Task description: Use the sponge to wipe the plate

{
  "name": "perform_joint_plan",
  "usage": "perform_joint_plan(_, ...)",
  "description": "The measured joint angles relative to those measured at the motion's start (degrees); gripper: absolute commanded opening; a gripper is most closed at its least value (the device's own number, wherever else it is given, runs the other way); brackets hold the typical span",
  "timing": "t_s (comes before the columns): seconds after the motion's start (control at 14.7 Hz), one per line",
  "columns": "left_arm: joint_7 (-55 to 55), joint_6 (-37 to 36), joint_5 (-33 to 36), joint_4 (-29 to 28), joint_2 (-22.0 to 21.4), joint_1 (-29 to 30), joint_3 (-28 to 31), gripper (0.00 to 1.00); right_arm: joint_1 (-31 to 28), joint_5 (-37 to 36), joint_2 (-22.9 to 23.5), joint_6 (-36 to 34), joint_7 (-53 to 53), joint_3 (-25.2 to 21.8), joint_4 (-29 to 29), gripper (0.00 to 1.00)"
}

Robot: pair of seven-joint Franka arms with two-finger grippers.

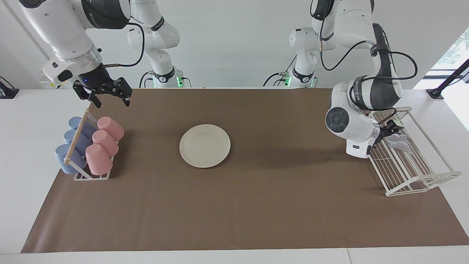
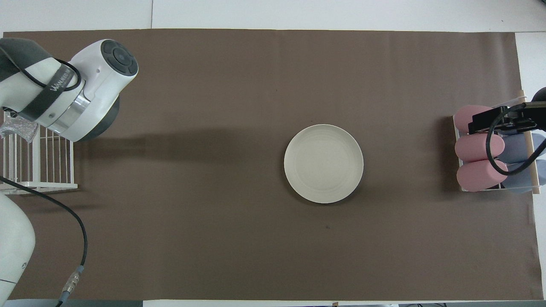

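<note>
The cream plate (image 1: 205, 145) (image 2: 323, 163) lies flat on the brown mat at mid-table, with nothing on it. The silvery sponge (image 1: 400, 142) (image 2: 17, 128) rests on the white wire rack (image 1: 410, 172) at the left arm's end of the table. My left gripper (image 1: 388, 131) is open just beside the sponge, over the rack's edge, holding nothing. In the overhead view the arm's wrist hides it. My right gripper (image 1: 102, 97) (image 2: 501, 119) waits open in the air above the cup holder.
A holder (image 1: 73, 143) with pink cups (image 1: 102, 145) (image 2: 477, 149) and blue cups lying on their sides stands at the right arm's end of the table. The brown mat (image 1: 256, 205) covers most of the table around the plate.
</note>
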Motion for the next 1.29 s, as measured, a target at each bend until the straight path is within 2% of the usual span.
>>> perform_joint_plan(0.27, 5.5, -1.2, -11.4, 3.5, -5.1, 2.1, 0.2, 1.00, 0.1, 0.0, 0.0, 0.0, 0.0, 0.0, 0.0, 1.00)
perform_joint_plan(0.68, 7.0, -1.3, -35.6, 3.8, -13.7, 8.2, 0.3, 1.00, 0.2, 0.0, 0.0, 0.0, 0.1, 0.0, 0.0, 1.00)
perform_joint_plan(1.02, 12.3, -3.4, -43.4, 2.7, -20.0, 8.5, -0.3, 1.00, 0.6, 0.0, 0.0, 0.0, 0.1, 0.1, 0.1, 1.00)
perform_joint_plan(1.29, 15.0, -1.0, -46.0, -1.3, -21.2, 8.5, -0.2, 1.00, 1.0, -0.3, 0.0, -0.5, 0.2, 0.1, 0.7, 1.00)
